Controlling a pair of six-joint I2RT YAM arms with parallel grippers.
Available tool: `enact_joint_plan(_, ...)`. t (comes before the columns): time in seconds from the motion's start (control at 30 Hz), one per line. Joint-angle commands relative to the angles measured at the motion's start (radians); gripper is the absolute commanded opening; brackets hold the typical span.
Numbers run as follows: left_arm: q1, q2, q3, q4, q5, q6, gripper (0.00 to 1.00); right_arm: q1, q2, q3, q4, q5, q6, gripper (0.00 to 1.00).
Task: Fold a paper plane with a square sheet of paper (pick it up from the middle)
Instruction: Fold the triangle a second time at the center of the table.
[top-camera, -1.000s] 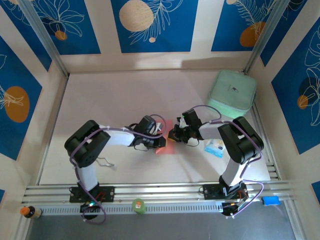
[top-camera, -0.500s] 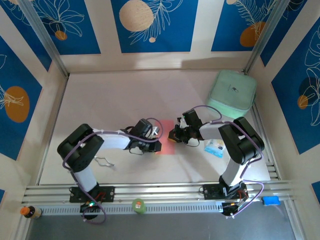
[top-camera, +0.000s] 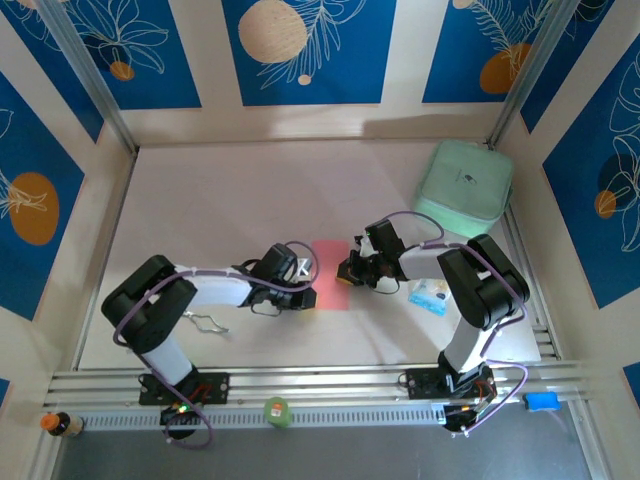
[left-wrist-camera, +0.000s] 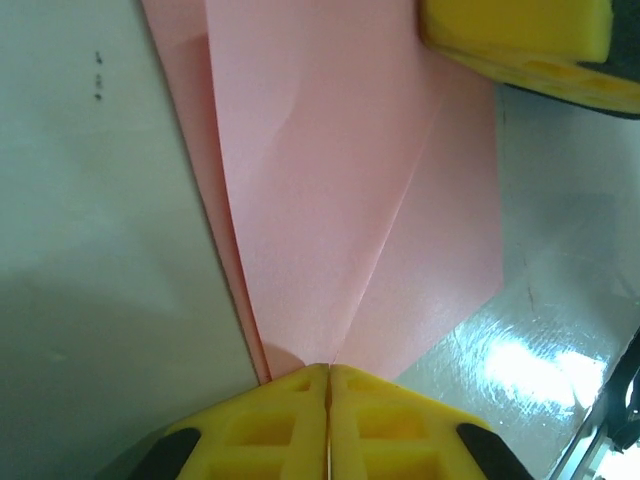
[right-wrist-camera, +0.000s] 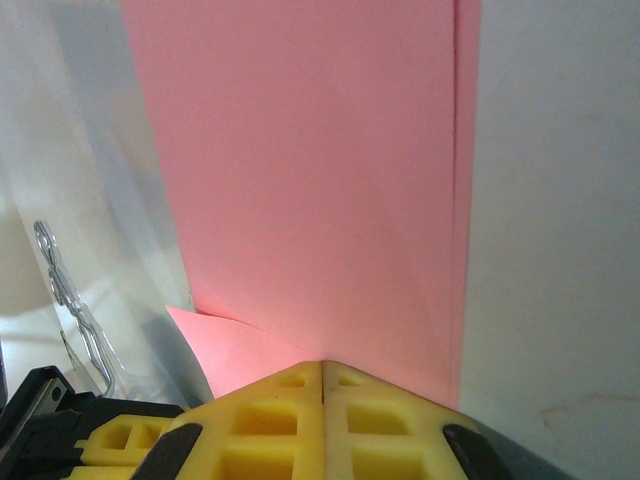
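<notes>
To the right of the right pincer (top-camera: 347, 272), just past its wrist, lies a small blue-and-white packet (top-camera: 428, 295). Further out beyond that arm, toward the far right corner, sits the mint-green case (top-camera: 463, 182). Both are apart from the paper. Behind the left pincer (top-camera: 310, 288), beside that arm's forearm, a bent wire clip (top-camera: 205, 322) lies on the table (top-camera: 200, 200). Between the two pincers there is the pink sheet of paper (top-camera: 331, 272), lying flat on the table with folds pressed into it. In the left wrist view a crease runs up the sheet (left-wrist-camera: 340, 200) from the fingertips.

The left pincer (left-wrist-camera: 328, 380) is almost closed. Its yellow tips nearly meet on a pointed corner of the sheet, which runs in between them. The right pincer (right-wrist-camera: 322, 375) is closed, with its tips set at the opposite edge of the sheet (right-wrist-camera: 320, 180); whether it pinches the paper or only presses on it I cannot tell.

The pincers face each other across the sheet, near one another. Ahead of both, toward the far wall, the table is bare and wide, while behind them the metal rail (top-camera: 320, 385) at the near edge lies close
</notes>
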Motion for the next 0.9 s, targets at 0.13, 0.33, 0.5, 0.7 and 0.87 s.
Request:
enact_joint_plan(0.13,0.005,-0.033,-0.035,-0.208,-0.053,0.073,0.07,-0.007,0.007,-0.025,-0.119,0.096,-0.015,0.0)
enact_joint_plan(0.33,0.005,-0.067,-0.043,-0.236,-0.063,0.108,0.06,-0.007,0.007,-0.023,-0.119,0.096,-0.016,0.0)
enact_joint_plan(0.5,0.005,-0.088,-0.034,-0.241,-0.052,0.127,0.05,-0.006,0.009,-0.019,-0.121,0.092,-0.018,0.0)
enact_joint_plan(0.7,0.005,-0.167,0.009,-0.22,-0.07,0.112,0.04,0.004,0.007,0.017,-0.128,0.062,-0.047,0.0)
enact_joint_plan(0.87,0.006,-0.118,0.092,-0.169,-0.019,0.096,0.05,0.013,-0.003,0.072,-0.15,0.03,-0.08,0.0)
